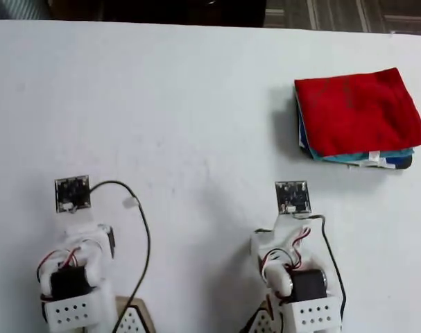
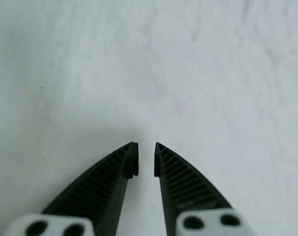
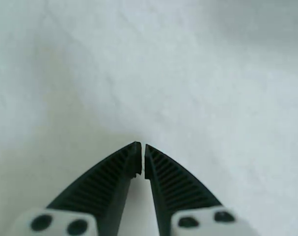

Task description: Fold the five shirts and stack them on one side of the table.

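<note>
A stack of folded shirts lies at the table's right side, with a red shirt on top and blue and teal layers showing at its near edge. Both arms are drawn back at the near edge of the table, far from the stack. The left arm sits at the near left, the right arm at the near middle-right. My left gripper hovers over bare tabletop, shut to a thin slit with nothing in it. My right gripper is shut too, also holding nothing.
The white table stretches wide to the left of and behind the stack. A black cable loops beside the left arm. The table's far edge meets a dark floor.
</note>
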